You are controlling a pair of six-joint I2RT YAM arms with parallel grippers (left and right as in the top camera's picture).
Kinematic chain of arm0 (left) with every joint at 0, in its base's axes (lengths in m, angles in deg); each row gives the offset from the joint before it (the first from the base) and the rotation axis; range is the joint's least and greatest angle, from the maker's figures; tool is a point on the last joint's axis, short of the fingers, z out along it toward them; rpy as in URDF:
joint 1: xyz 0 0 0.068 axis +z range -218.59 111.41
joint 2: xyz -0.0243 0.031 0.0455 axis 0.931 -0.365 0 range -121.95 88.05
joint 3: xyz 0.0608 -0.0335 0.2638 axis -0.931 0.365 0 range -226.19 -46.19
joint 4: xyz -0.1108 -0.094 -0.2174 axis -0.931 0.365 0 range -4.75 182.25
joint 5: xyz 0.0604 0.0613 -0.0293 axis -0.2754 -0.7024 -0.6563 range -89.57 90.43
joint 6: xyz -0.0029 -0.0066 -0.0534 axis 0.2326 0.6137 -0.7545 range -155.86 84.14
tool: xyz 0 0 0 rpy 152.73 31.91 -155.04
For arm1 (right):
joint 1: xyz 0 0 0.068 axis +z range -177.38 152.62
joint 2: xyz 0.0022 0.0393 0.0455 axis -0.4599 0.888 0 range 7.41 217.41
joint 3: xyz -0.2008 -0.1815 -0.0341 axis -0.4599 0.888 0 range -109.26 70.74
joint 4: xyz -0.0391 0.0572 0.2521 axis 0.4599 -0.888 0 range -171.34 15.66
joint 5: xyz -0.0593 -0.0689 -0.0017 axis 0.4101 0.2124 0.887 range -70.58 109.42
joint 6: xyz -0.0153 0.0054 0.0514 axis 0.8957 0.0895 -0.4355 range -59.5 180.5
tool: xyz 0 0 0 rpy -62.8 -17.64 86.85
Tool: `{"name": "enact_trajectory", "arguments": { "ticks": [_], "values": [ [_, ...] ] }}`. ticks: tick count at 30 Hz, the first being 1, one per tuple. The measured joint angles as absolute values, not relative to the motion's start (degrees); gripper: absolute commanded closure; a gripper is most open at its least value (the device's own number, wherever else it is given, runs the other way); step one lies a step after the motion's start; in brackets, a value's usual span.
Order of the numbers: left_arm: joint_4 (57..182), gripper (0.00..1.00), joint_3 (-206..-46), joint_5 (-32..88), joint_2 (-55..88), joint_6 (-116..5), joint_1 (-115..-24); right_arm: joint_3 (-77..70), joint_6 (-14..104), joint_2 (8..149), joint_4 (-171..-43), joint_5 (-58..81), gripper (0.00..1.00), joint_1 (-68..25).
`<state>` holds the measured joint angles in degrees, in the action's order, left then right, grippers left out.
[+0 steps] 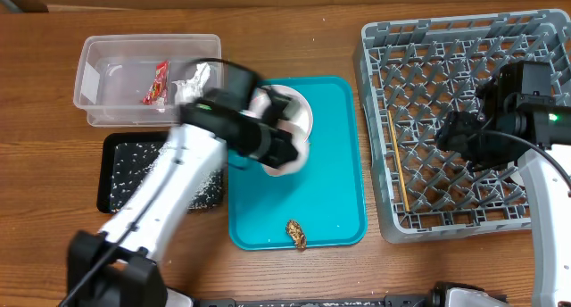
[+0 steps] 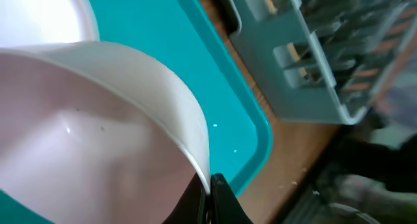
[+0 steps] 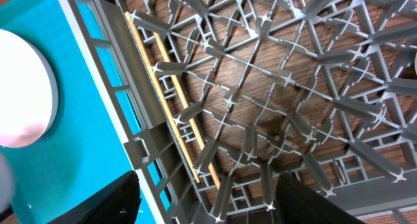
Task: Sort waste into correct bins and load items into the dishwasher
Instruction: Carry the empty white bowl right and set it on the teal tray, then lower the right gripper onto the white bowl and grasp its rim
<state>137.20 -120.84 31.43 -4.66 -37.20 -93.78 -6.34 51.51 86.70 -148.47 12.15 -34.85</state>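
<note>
Dish (image 2: pixel 98 139): rim pinched by closed left gripper (image 2: pixel 210 188), held over tray (image 2: pixel 195 68).
Right gripper (image 3: pixel 208 185): jaws spread wide, empty, above rack (image 3: pixel 287 77) at right table edge.
Chopsticks (image 3: pixel 174 100): laid in rack.

Grey grid rack (image 1: pixel 428 84); teal tray (image 1: pixel 330 200); white dish (image 2: pixel 85 120); red wrapper (image 1: pixel 159 82).

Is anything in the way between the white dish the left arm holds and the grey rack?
Nothing visible blocks it. The left gripper pinches the white dish above the teal tray, and only bare table separates tray from rack. Inside the rack, chopsticks lie along the near wall, and the open right gripper hovers above.
</note>
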Motion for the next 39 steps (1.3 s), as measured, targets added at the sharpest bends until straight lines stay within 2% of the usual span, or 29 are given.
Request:
{"name": "enact_trajectory", "arguments": {
  "ticks": [6, 13, 14, 16, 18, 19, 24, 30, 39],
  "values": [
    [134.12, 0.96, -120.86, 16.59, -10.82, -44.70, -108.36, -6.34, 51.55, 86.70, -148.47, 12.18, 0.31, -34.85],
    [133.37, 0.95, -120.86, 10.25, -16.55, -47.98, -111.96, -6.34, 51.57, 86.70, -148.47, 12.15, 0.31, -34.85],
    [133.35, 0.89, -120.89, 9.86, -16.55, -48.08, -111.94, -6.34, 51.53, 86.70, -148.47, 12.13, 0.31, -34.85],
    [133.44, 0.70, -121.04, 9.36, -16.55, -48.57, -111.83, -6.34, 51.53, 86.70, -148.47, 12.15, 0.31, -34.85],
    [134.18, 0.44, -121.23, 8.92, -16.55, -48.96, -111.57, -6.34, 51.55, 86.70, -148.47, 12.18, 0.31, -34.85],
    [135.21, 0.39, -121.72, 8.79, -16.61, -49.29, -111.46, -6.34, 51.57, 86.70, -148.49, 12.18, 0.31, -34.85],
    [141.24, 0.37, -127.81, 8.42, -16.66, -49.46, -110.85, -6.34, 51.59, 86.70, -148.47, 12.15, 0.25, -34.85],
    [147.19, 0.36, -138.90, 7.13, -16.24, -49.81, -108.93, -6.34, 51.57, 86.70, -147.57, 11.56, 0.25, -34.85],
    [156.23, 0.29, -143.62, 2.41, -6.41, -52.52, -95.94, -6.34, 51.53, 86.70, -142.88, 1.36, 0.25, -30.85]
  ]
}}
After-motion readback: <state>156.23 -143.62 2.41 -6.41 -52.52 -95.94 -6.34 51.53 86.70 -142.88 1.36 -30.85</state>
